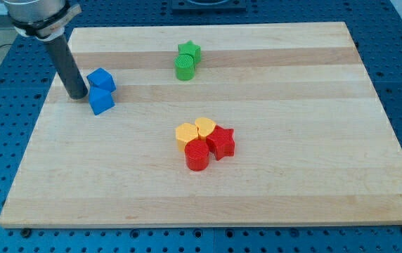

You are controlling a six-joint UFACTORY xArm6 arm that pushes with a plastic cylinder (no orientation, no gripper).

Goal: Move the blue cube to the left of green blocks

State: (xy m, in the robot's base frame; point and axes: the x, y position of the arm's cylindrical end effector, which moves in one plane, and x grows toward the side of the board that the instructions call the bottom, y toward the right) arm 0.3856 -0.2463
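The blue cube sits near the view's left edge of the wooden board, touching a second blue block of less regular shape that lies just below it, and both are well apart from the green blocks, so the job looks barely begun or only partly done: the cube is already on the left side of the greens, but it lies lower on the board and far from them, and I judge it needs a push toward the view's right and top to end up properly beside them. The greens are a green star and a green cylinder, touching each other near the view's top centre. My tip rests on the board just to the left of the two blue blocks, close to them, though contact cannot be made out; being a bare rod, it holds nothing and has nothing to open or close. The cube itself is small, bright blue, sharp-edged, flat on the board and slightly turned. Lower centre, a yellow hexagonal block, a yellow heart, a red star and a red cylinder huddle together, clear of any likely path
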